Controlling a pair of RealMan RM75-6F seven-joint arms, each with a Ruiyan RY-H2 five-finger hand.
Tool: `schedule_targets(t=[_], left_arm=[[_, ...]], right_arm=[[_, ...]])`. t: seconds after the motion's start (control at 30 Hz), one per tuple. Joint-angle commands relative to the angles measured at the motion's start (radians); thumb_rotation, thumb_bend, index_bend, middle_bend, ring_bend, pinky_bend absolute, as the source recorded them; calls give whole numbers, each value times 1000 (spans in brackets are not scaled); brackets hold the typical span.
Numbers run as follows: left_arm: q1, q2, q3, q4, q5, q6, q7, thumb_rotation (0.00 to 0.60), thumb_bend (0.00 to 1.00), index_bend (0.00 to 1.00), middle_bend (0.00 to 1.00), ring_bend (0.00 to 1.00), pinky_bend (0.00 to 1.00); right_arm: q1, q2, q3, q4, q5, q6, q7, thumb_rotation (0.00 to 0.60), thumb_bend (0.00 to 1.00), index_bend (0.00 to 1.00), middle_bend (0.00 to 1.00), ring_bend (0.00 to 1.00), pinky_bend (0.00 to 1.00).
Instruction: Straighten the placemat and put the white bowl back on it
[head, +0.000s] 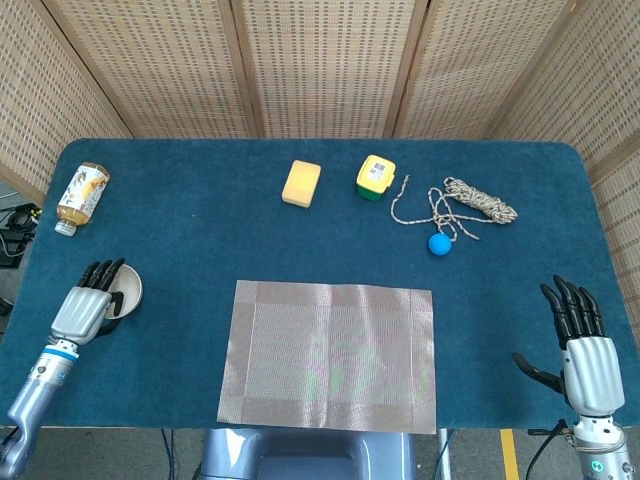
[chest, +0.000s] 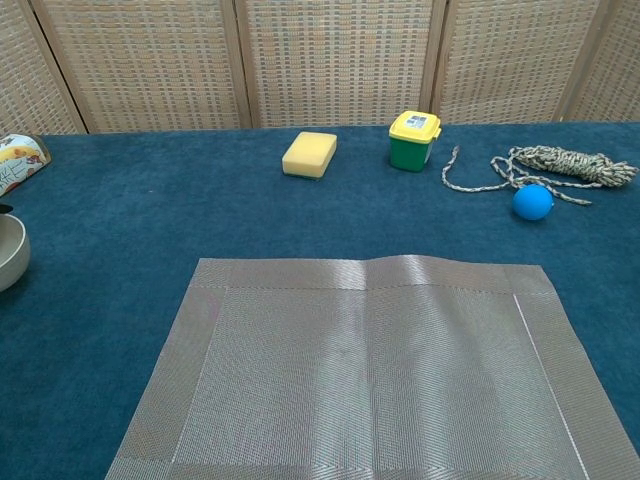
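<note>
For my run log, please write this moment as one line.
left hand: at bowl, fingers over rim, hold unclear | right hand: open, idle | placemat: flat, bare | bowl: not on placemat

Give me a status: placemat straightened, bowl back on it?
Placemat lies flat and square to the table edge, so that step looks done. In hand: the left hand is at the white bowl, fingers over its rim; whether it grips the bowl is unclear. The bowl sits on the blue cloth left of the mat. Left: carry it onto the mat. Right hand rests open, idle.
</note>
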Motion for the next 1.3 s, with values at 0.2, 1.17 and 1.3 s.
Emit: schedule_targets(t=[0.2,1.17,1.3], left_arm=[[-18,51,-5,-122,45,68,60,600,416,691,0,0,0],[-338,-127,-118,-763,29,-276,743,600,414,667,0,0,0],[-367,-208,-132,-735,-27,-324,811,600,412,660,0,0,0]], right_arm=[[-1,3,0,-3,-2,3,2,600,251,54,0,0,0],[-7,48,22,-8,45,0,96,600,251,54,0,0,0],[-5,51,25,-6,52,-5,108,600,251,54,0,0,0]])
